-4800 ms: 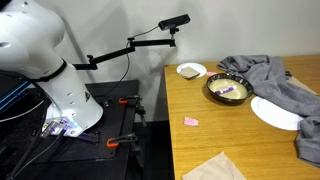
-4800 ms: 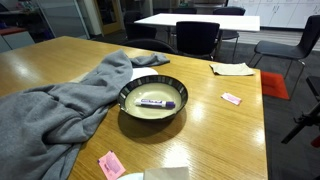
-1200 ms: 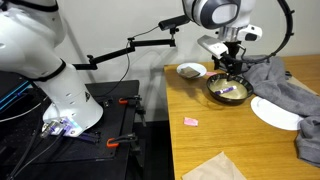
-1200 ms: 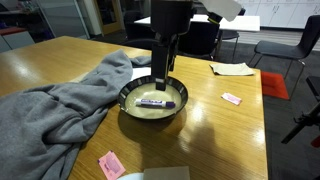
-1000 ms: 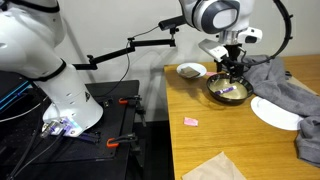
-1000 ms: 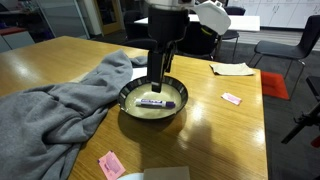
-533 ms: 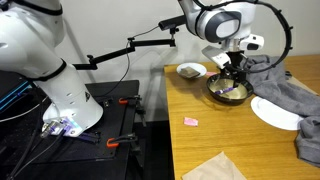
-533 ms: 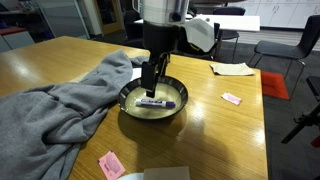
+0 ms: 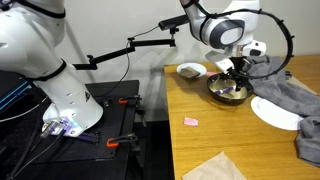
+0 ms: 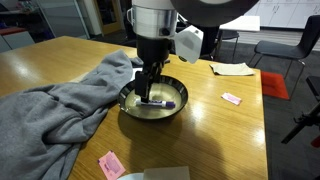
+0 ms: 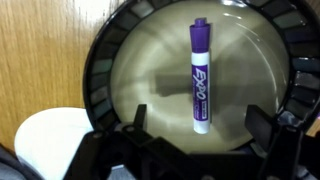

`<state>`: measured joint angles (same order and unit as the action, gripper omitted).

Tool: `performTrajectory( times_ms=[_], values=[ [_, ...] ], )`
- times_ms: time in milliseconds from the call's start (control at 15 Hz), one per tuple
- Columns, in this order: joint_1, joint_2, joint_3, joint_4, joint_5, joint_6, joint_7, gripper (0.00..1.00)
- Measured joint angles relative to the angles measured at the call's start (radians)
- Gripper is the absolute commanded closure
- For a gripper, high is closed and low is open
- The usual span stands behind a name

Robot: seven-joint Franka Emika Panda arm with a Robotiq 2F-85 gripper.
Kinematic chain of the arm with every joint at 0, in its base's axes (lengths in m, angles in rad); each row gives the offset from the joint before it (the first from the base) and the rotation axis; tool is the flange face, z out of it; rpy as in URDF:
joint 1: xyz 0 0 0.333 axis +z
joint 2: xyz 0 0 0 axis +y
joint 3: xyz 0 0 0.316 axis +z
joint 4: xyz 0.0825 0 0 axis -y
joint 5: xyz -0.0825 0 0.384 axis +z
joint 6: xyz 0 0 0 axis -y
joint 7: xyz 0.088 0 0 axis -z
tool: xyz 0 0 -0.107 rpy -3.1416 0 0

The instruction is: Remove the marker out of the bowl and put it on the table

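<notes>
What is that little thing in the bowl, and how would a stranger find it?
Start at the light wooden table and find the dark-rimmed bowl with a cream inside, beside the grey cloth. Lying flat in it is the marker: a thin purple pen with a white middle, unlike the flat pink square lying on the bare wood.

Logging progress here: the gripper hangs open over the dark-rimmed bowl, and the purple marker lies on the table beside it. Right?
No. The purple marker lies inside the bowl, as the wrist view shows; the gripper does hang open over it.
</notes>
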<state>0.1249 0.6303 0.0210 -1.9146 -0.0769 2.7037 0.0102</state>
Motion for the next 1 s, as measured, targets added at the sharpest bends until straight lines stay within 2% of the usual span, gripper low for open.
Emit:
performTrajectory(
  times_ms=[200,267,333,467,1000],
  values=[
    [0.006,0.025,-0.009,0.018,0.0,0.0,0.0,0.0],
    [0.008,0.032,-0.013,0.021,0.0,-0.001,0.0,0.04],
    [0.01,0.037,-0.017,0.023,0.0,-0.002,0.0,0.26],
    [0.013,0.046,-0.021,0.026,0.0,-0.005,0.0,0.3],
    [0.017,0.065,-0.022,0.039,0.0,-0.013,0.0,0.91]
  ],
)
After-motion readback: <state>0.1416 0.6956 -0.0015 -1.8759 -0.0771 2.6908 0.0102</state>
